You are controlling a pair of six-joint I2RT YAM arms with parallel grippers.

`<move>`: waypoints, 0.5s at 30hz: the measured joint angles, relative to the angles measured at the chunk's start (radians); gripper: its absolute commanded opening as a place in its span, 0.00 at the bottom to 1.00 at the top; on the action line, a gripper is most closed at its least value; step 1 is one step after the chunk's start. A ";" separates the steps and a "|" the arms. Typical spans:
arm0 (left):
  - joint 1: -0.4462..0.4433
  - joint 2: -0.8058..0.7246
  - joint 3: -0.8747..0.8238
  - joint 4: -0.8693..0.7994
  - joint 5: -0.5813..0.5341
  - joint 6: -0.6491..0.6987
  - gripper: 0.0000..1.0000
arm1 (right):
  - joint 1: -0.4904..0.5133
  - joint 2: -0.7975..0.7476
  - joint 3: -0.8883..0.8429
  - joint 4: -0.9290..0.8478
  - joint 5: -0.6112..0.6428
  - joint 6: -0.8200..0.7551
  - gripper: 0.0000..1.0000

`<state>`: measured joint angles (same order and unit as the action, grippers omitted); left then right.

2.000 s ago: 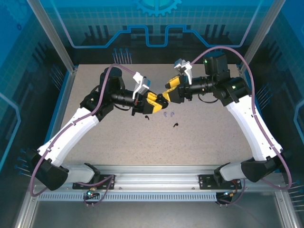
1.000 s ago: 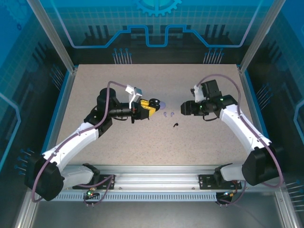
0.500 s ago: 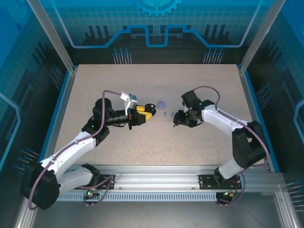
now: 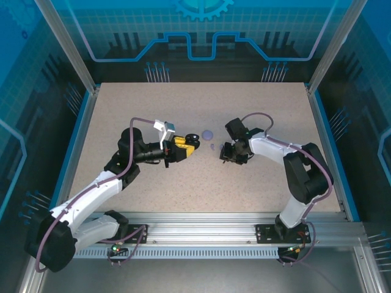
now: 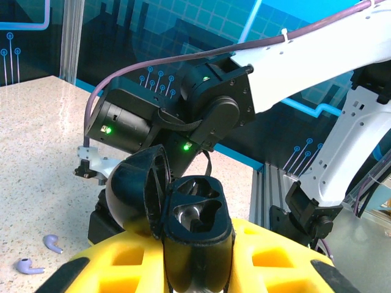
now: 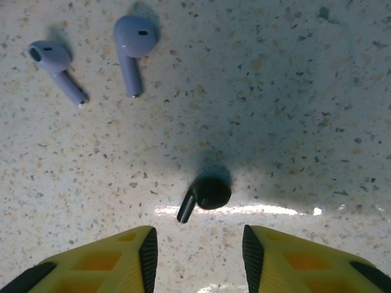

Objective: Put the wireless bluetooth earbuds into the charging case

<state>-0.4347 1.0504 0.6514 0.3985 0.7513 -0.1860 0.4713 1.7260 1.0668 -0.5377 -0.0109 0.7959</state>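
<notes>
- The left tool (image 4: pixel 188 145) sits just left of centre in the top view, clenched on a black case (image 5: pixel 195 223).
- In the left wrist view the case's lid stands open toward the left, and two hollow wells in the base face the camera.
- The right tool (image 6: pixel 197 247) points down at the counter (image 4: pixel 153 104), right of centre in the top view. Its yellow fingers (image 6: pixel 137 253) are released, spread apart at the lower edge of the right wrist view.
- A black earbud (image 6: pixel 206 193) lies on the counter just above the gap between those fingers, touching neither, its stem slanting to the lower left.
- A lilac earbud (image 6: pixel 133 35) and a second lilac earbud (image 6: pixel 52 58) lie side by side in the upper left of the right wrist view, apart from each other and well apart from the black one.
- A round lilac case (image 4: pixel 208 133) rests on the counter between the two tools, a little above them in the top view.
- Bare speckled counter spreads around the cluster toward the upper edge and both side edges, where blue walls (image 4: pixel 79 131) rise.
- At the lower edge a metal rail (image 4: pixel 201 221) carries both arm bases.
</notes>
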 measured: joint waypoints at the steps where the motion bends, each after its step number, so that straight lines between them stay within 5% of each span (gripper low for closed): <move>1: 0.000 0.000 0.000 0.000 0.000 0.000 0.13 | 0.000 0.008 0.004 0.001 0.003 0.002 0.43; 15: 0.000 0.000 0.000 -0.001 0.000 0.000 0.13 | 0.000 0.087 0.040 0.016 0.010 0.016 0.38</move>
<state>-0.4347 1.0504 0.6514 0.3977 0.7513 -0.1864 0.4717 1.8130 1.1069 -0.5217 -0.0013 0.8120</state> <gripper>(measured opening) 0.222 0.383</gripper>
